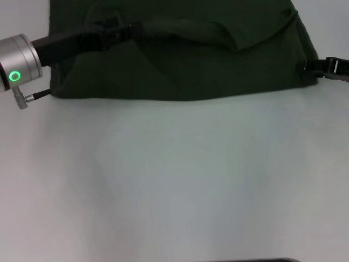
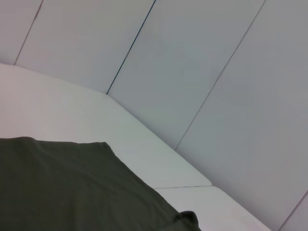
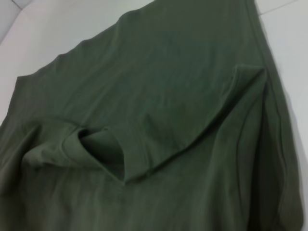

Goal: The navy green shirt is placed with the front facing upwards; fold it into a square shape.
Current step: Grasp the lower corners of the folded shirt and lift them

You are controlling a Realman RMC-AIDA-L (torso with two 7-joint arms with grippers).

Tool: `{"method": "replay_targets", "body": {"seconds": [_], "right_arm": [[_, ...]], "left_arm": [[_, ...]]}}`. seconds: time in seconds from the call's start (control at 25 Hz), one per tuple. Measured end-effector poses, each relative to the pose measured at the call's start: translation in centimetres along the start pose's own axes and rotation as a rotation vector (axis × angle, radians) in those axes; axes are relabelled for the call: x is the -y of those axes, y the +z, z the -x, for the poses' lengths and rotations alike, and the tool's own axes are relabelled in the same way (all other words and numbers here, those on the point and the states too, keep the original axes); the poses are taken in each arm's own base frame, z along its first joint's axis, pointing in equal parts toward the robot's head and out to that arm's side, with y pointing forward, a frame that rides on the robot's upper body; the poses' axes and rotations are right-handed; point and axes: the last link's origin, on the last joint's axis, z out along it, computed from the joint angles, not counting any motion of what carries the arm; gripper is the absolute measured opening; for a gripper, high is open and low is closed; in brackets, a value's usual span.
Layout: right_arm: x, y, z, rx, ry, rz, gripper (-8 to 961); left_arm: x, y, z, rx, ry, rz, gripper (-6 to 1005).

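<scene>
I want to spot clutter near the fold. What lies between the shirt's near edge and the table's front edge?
Nothing: in the head view the white table is bare from the near edge of the navy green shirt down to the front.

One navy green shirt (image 1: 180,65), spread at twelve o'clock. One white table (image 1: 174,180). Two arms: left arm (image 1: 65,43) at ten o'clock, right gripper (image 1: 330,66) at two o'clock.

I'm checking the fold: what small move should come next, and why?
Probably draw the shirt toward the robot across the table: it lies bunched at the far edge, a sleeve folded over, left end effector well above it and right end effector at its corner.
</scene>
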Motion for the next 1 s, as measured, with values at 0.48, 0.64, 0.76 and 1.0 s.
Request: {"method": "replay_targets", "body": {"seconds": [0.48,0.64,0.76,1.0], "right_arm": [[-0.59,0.63,0.23,0.000,-0.017,0.009,681],[-0.59,0.86,-0.01,-0.003,-0.018,0.008,680],[-0.58,0.91,-0.09,-0.005,-0.022,0.007,680],[-0.52,0.90,-0.11,-0.004,-0.021,0.004,562]], "left_arm": [[0.11,0.14,-0.02,-0.003,0.008,-0.008,844],[0.21,0.17,-0.05,-0.003,0.008,-0.015,844],[0.23,0.17,-0.05,-0.003,0.008,-0.017,844],[0.24,0.17,-0.05,-0.004,0.008,-0.018,844]]}}
